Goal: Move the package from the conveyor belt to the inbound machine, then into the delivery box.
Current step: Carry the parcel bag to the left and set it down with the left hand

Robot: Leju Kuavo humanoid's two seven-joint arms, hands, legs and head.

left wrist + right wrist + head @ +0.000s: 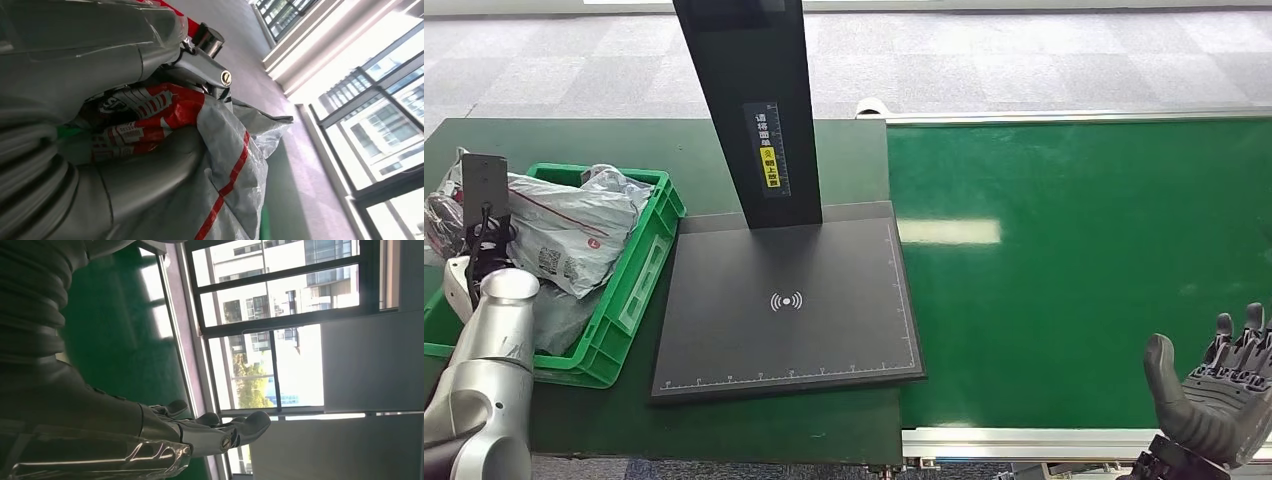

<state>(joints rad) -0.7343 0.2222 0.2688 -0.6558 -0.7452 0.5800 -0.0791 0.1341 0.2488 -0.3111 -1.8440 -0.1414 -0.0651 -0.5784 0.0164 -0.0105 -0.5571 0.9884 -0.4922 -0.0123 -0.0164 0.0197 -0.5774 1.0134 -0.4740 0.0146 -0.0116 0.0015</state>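
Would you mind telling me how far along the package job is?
Still early: grey packages lie in the green delivery box, where the left hand is against one. The inbound machine's plate and conveyor belt are bare; the right hand waits open.

A parcel-sorting station inside an office-type building was shown: a green conveyor belt (1074, 270) was set beside a black scanning platform (789, 310), and a green crate (639, 270) was filled with courier bags (564, 235). Grey carpet tiles (1024, 60) and large windows (280, 325) were seen.
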